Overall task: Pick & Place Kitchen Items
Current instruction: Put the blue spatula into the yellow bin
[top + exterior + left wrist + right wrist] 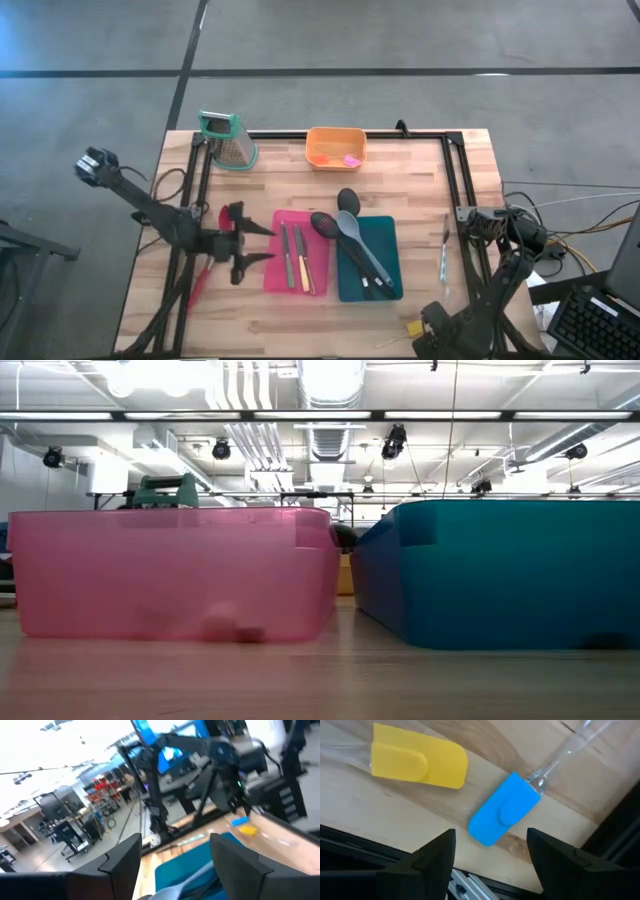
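Note:
My left gripper [262, 244] is open and empty just left of the pink bin [275, 270], which holds slim knives [296, 257]. In its wrist view the gripper [175, 855] looks across the teal bin [200, 857]. The teal bin [385, 232] holds a grey-lilac spoon [358, 238] and a black spoon [325, 224]. Another black spoon [347, 199] lies in it too, its head out past the far edge. A red utensil [197, 284] lies partly under my left arm. My right gripper [490, 850] is open above a blue-headed piece [502, 811] and a yellow-headed piece [417, 762], both with clear handles, lying flat on the table near its front right.
A metal grater with a teal top [228, 138] and an orange bowl [335, 147] with a pink piece [351, 159] stand at the far edge. A slim clear-handled tool [444, 252] lies right of the teal bin. A black frame [455, 170] runs along the table's sides.

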Action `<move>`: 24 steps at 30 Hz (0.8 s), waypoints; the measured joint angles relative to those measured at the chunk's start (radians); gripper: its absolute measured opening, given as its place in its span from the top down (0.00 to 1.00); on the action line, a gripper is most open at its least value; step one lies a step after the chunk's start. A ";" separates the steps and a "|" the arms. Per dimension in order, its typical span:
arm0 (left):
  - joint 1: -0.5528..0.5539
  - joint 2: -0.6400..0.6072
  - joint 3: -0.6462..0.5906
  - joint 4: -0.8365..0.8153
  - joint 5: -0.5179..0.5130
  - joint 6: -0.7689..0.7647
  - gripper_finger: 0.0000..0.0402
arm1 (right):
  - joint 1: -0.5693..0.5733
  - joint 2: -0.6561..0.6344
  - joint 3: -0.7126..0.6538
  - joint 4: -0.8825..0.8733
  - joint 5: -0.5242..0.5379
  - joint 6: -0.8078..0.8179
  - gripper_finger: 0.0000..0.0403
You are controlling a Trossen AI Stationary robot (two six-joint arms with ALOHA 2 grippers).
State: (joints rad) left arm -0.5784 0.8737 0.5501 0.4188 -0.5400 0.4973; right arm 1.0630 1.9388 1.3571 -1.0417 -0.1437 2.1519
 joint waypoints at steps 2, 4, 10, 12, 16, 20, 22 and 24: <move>0.001 -0.065 -0.042 0.024 -0.002 -0.002 0.41 | 0.000 -0.001 -0.017 0.006 -0.011 -0.013 0.43; 0.001 -0.125 -0.080 0.029 -0.002 -0.010 0.41 | 0.000 -0.004 -0.043 0.005 -0.014 -0.013 0.44; 0.001 -0.249 -0.157 0.039 -0.001 -0.043 0.41 | 0.000 -0.027 -0.109 0.046 -0.016 -0.010 0.43; 0.001 -0.267 -0.165 0.040 -0.001 -0.057 0.41 | 0.000 -0.034 -0.140 0.106 -0.015 -0.001 0.42; 0.001 -0.277 -0.171 0.039 0.000 -0.071 0.41 | -0.001 -0.048 -0.197 0.205 -0.018 0.002 0.40; 0.001 -0.276 -0.172 0.037 0.000 -0.072 0.41 | -0.001 -0.052 -0.252 0.270 -0.022 0.009 0.41; 0.001 -0.276 -0.172 0.039 0.000 -0.072 0.41 | -0.001 -0.055 -0.267 0.281 -0.023 0.019 0.43; 0.001 -0.276 -0.172 0.040 0.000 -0.073 0.41 | -0.002 -0.057 -0.272 0.287 -0.023 0.027 0.47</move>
State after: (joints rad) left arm -0.5777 0.5976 0.3779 0.4584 -0.5403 0.4243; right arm 1.0615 1.8820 1.0851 -0.7547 -0.1668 2.1788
